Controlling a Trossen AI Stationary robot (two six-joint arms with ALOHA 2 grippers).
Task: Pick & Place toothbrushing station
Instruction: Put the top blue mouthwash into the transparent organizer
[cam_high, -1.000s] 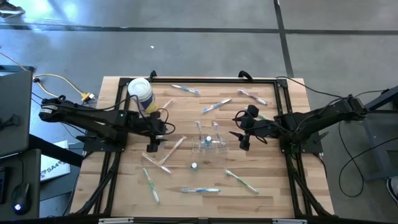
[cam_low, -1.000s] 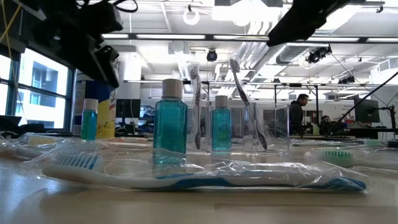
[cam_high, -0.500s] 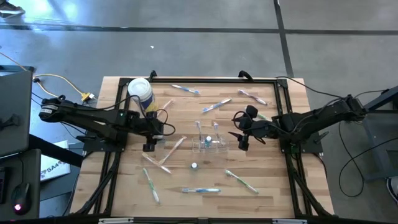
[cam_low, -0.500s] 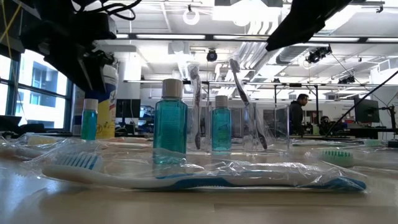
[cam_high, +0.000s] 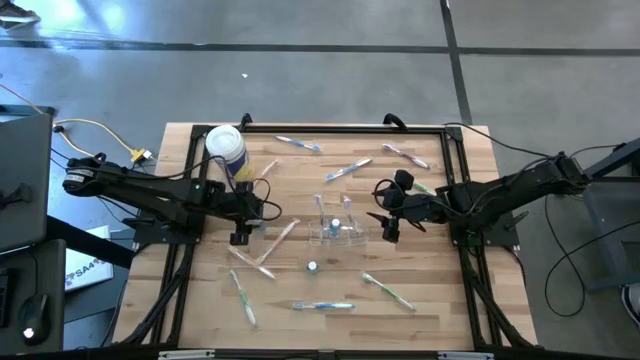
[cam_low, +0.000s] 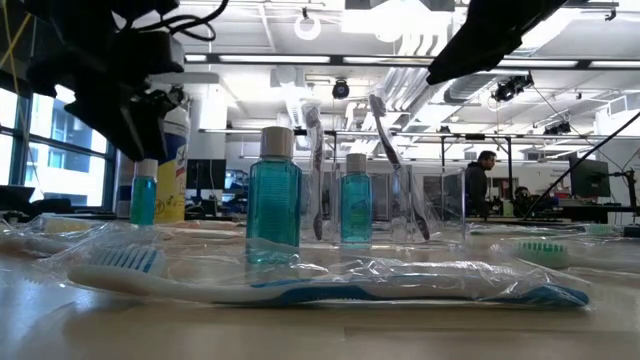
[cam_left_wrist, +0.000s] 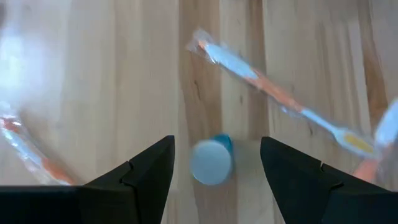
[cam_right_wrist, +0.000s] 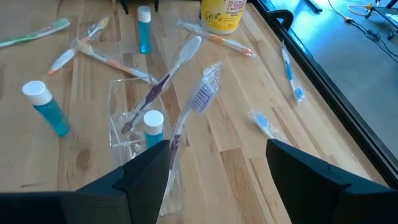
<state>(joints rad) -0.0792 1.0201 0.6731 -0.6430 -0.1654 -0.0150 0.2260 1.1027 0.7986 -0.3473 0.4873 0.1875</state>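
Note:
A small blue bottle with a white cap (cam_left_wrist: 211, 162) stands upright on the wooden table. My left gripper (cam_left_wrist: 217, 142) hangs open just above it, one finger to each side, touching nothing; the low view shows the bottle (cam_low: 143, 192) under that gripper (cam_low: 125, 130). The clear cup (cam_high: 340, 236) sits mid-table with two toothbrushes (cam_right_wrist: 169, 84) leaning in it and another blue bottle (cam_right_wrist: 152, 124) inside. My right gripper (cam_high: 388, 228) waits open just to its right. A third bottle (cam_high: 312, 266) stands nearer the front edge.
Wrapped toothbrushes lie scattered: near the front edge (cam_high: 322, 305), front right (cam_high: 388, 291), front left (cam_high: 243, 297) and along the far side (cam_high: 298, 144). A white-lidded canister with a yellow label (cam_high: 225, 150) stands far left. Black rails (cam_high: 455, 190) frame the tabletop.
My left gripper has sunk a little toward the small blue bottle and tipped further downward, staying open. In the low view it now hangs directly over the bottle.

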